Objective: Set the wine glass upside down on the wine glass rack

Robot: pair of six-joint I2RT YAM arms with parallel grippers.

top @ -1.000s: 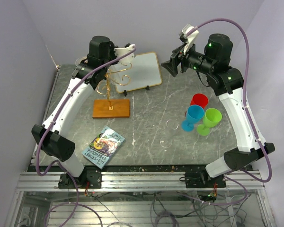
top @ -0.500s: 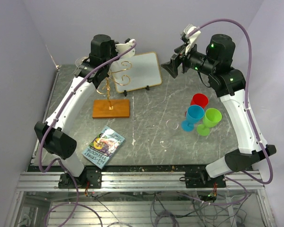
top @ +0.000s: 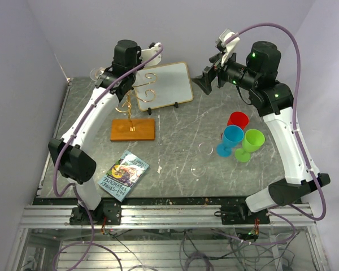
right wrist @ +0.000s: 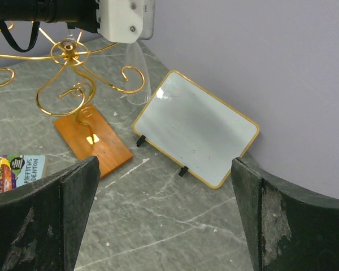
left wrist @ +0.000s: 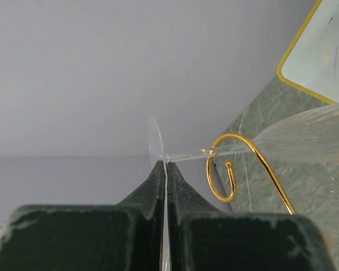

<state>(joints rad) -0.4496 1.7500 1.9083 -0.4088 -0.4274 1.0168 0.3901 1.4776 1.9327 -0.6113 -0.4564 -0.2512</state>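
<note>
My left gripper [left wrist: 166, 166] is shut on the flat foot of a clear wine glass [left wrist: 305, 138]. Its stem lies across a curled gold hook [left wrist: 229, 169] of the wine glass rack. In the right wrist view the glass bowl [right wrist: 137, 79] hangs mouth down beside the rack's scroll arms [right wrist: 68, 56], under the left wrist. The rack [top: 128, 104] stands on its orange-brown wooden base [top: 133, 130] at the back left. My left gripper [top: 140, 63] is above the rack. My right gripper [top: 206, 82] is open and empty, raised at the back right, well away from the rack.
A white framed board [top: 163, 84] leans just right of the rack. A second clear glass [top: 200, 159] stands mid-table. Red [top: 238, 120], blue [top: 231, 140] and green [top: 250, 144] goblets stand at the right. A book [top: 123, 175] lies front left.
My left wrist has shifted slightly right and back over the rack, still holding the glass. The right arm has barely moved.
</note>
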